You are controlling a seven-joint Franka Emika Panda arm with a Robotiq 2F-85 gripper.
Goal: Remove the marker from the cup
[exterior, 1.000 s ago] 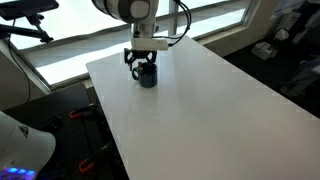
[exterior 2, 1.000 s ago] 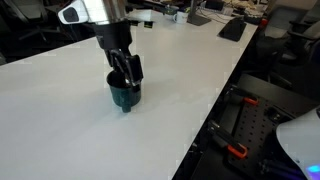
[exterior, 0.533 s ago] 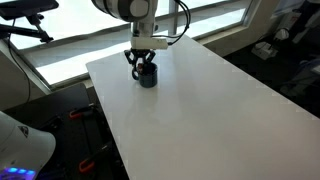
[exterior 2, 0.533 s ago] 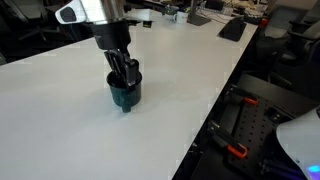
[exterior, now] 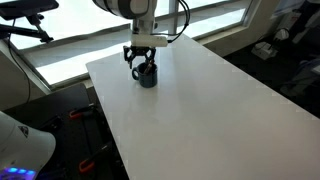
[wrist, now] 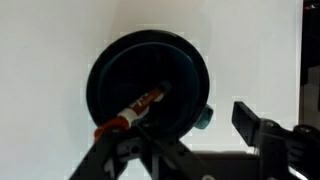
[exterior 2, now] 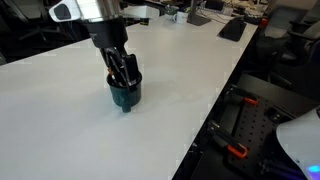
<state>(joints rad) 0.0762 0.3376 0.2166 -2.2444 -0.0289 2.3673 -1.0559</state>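
Over the cup on the white table, your gripper hung low with jaws apart, the marker leaning inside against the rim.

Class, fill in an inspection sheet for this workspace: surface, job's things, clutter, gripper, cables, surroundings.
Surface: white table, the cup and a few other things on it.
Job's things: dark cup upright; marker leaning inside it, reddish end at the rim.
Clutter: white mug, a stand and a dark flat thing at the table's far end.
Gripper: gripper low at the cup mouth, jaws apart in the wrist view.
Cables: black cable looping by the arm.
Surroundings: window behind the table.
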